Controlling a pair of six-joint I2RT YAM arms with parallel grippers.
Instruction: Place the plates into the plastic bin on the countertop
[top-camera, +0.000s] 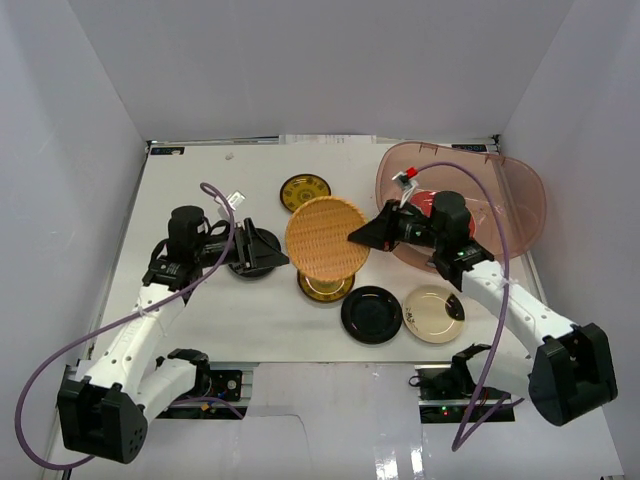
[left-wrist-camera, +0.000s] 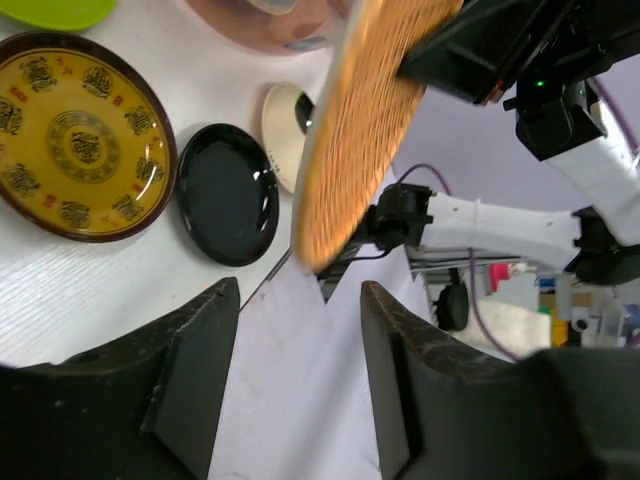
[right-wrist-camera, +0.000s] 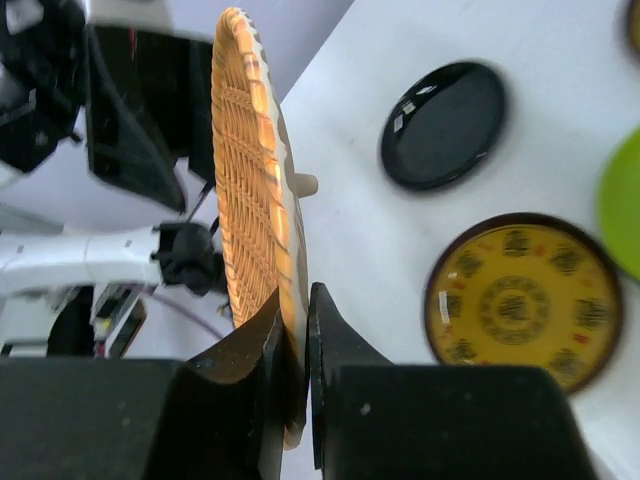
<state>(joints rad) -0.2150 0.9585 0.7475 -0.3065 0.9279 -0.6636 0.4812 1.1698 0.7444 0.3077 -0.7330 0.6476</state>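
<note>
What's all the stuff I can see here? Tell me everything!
woven plate: one, orange-tan, held by its edge above the table's middle.
far yellow plate: one, yellow patterned, far middle.
near yellow plate: one, yellow patterned, partly hidden below the woven plate.
black plates: two, black, one near middle, one under the left gripper.
cream plate: one, cream, right of the near middle black plate.
lime green plate: one, only its edge shows.
red plate: one, red, inside the bin.
plastic bin: one, see-through pinkish, far right.
table: one, white, under everything.
left gripper: one, black, open, beside the woven plate.
right gripper: one, black, shut on the woven plate.
</note>
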